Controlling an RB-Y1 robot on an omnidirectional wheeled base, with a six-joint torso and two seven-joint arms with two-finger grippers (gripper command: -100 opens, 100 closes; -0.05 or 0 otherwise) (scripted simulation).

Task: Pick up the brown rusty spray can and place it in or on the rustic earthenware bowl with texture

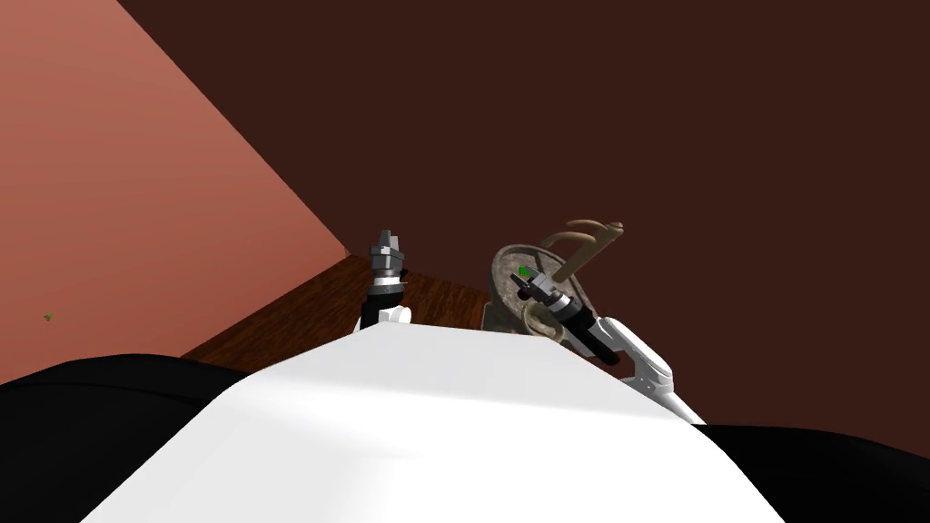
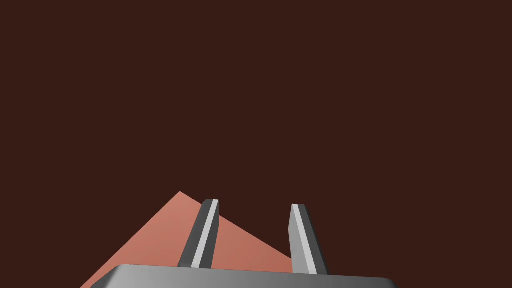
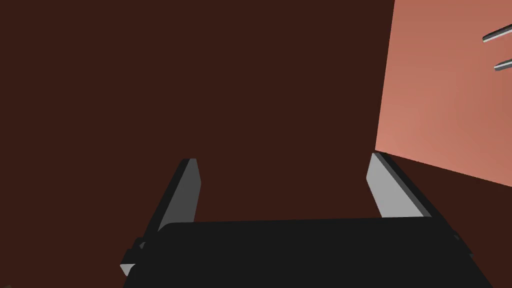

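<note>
A round, grey-brown, rough-textured bowl (image 1: 509, 272) stands tilted toward me on a dark wooden tabletop (image 1: 300, 313). My right gripper (image 1: 519, 283) hangs in front of the bowl's inside, next to a small green spot. In the right wrist view the right gripper (image 3: 282, 165) is open wide, with nothing between its fingers and a dark brown wall behind. My left gripper (image 1: 388, 236) is raised over the tabletop, left of the bowl. In the left wrist view the left gripper (image 2: 255, 202) is open with a narrower gap and holds nothing.
A curved tan piece (image 1: 586, 238) sticks up behind the bowl's right side. A salmon wall (image 1: 136, 182) meets a dark brown wall (image 1: 590, 109) at the corner behind the tabletop. The left gripper's fingers (image 3: 504, 64) show against the salmon wall in the right wrist view.
</note>
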